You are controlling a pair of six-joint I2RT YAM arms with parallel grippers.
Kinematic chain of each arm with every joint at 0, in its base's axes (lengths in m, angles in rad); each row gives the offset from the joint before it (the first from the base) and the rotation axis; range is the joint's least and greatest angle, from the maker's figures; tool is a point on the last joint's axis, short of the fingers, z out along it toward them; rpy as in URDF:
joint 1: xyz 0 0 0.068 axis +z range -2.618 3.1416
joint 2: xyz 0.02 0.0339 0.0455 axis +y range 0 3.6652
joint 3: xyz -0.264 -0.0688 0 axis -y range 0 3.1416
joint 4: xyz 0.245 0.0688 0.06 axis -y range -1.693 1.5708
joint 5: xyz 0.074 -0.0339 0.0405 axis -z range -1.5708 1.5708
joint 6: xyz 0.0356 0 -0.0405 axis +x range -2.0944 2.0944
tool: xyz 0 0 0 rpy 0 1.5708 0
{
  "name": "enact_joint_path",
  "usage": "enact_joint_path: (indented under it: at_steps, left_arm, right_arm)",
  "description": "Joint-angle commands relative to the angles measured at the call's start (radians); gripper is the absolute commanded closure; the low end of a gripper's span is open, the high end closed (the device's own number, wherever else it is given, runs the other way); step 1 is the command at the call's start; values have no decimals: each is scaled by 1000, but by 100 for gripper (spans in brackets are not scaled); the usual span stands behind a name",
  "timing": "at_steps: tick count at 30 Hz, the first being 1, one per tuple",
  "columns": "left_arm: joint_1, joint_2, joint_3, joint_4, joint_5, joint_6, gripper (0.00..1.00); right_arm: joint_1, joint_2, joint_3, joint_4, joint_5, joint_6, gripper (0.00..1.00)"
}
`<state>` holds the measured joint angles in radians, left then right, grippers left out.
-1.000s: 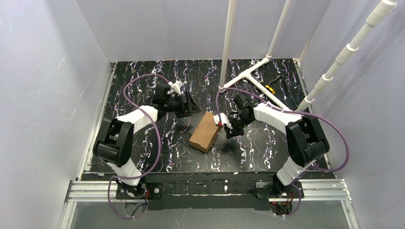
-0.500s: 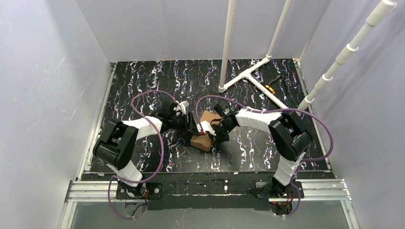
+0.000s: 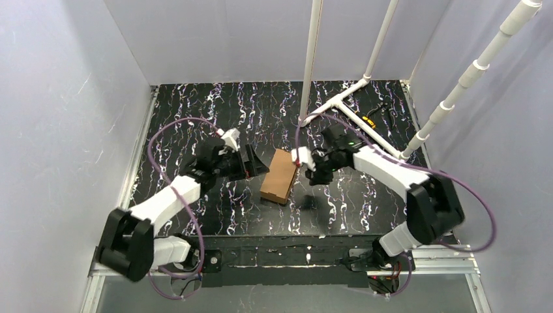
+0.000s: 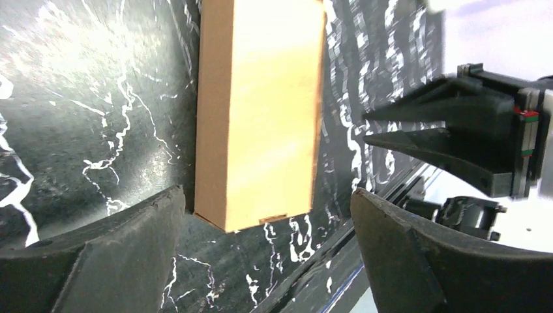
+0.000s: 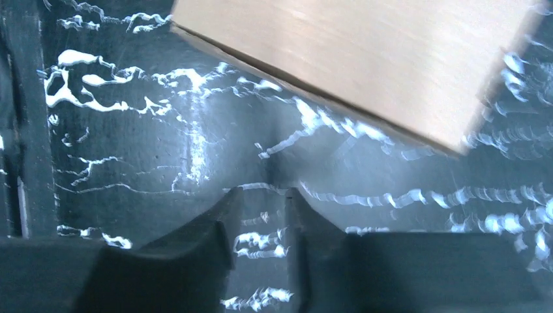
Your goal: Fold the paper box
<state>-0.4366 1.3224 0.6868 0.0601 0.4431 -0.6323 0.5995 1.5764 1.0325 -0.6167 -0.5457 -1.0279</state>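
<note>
The box (image 3: 278, 176) lies flat and closed near the middle of the counter (image 3: 195, 111), its long axis running from about 1 to 7 o'clock. It looks all but folded, so I judge the best move is to check that the lid sits flush and, if an edge lifts, press straight down on it without sliding the box. My left gripper (image 4: 267, 194) hangs released and spread wide at the box's 9 o'clock, while my right gripper (image 5: 261, 195), barely parted and grasping nothing, points down at the counter at its 3 o'clock.
</note>
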Motion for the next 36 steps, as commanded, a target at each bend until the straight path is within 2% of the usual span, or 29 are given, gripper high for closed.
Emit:
enact_joint_path:
  at_steps: [1, 3, 4, 5, 8, 10, 13, 15, 17, 22, 26, 30, 36]
  left_arm:
    - [35, -204, -110, 28, -55, -61, 2]
    - [48, -240, -152, 56, -8, -91, 2]
    - [54, -251, -166, 72, 23, -95, 2]
    - [56, -257, -175, 74, 45, -97, 2]
    - [58, -269, -191, 75, 69, -88, 2]
    - [57, -267, -192, 75, 52, -72, 2]
    - [56, -217, -167, 76, 30, -50, 2]
    - [56, -150, -131, 76, 44, -26, 2]
    - [54, -72, -96, 76, 54, -15, 5]
    - [42, 55, -31, 78, 46, -12, 16]
    - [35, 93, -9, 81, 35, -10, 17]
    - [25, 132, 4, 90, 53, -10, 18]
    - [9, 156, 1, 123, 66, -22, 22]
  right_arm:
    - [-97, -185, -38, 78, -56, 196, 38]
    - [-144, -212, -57, 149, -97, 355, 7]
    - [-152, -210, -59, 168, -118, 413, 2]
    - [-155, -197, -50, 158, -154, 428, 2]
    - [-164, -148, -27, 185, -210, 576, 2]
    - [-173, -141, -94, 346, -206, 778, 2]
    - [-177, -141, -213, 697, -148, 1116, 2]
    - [-177, -125, -253, 832, -119, 1280, 2]
    - [-178, -86, -253, 881, -89, 1387, 2]
    - [-176, 15, -252, 989, -122, 1505, 2]
    - [-176, 65, -244, 999, -100, 1537, 8]
    - [-168, 94, -257, 1011, -91, 1566, 19]
    - [-148, 139, -253, 987, -76, 1564, 26]
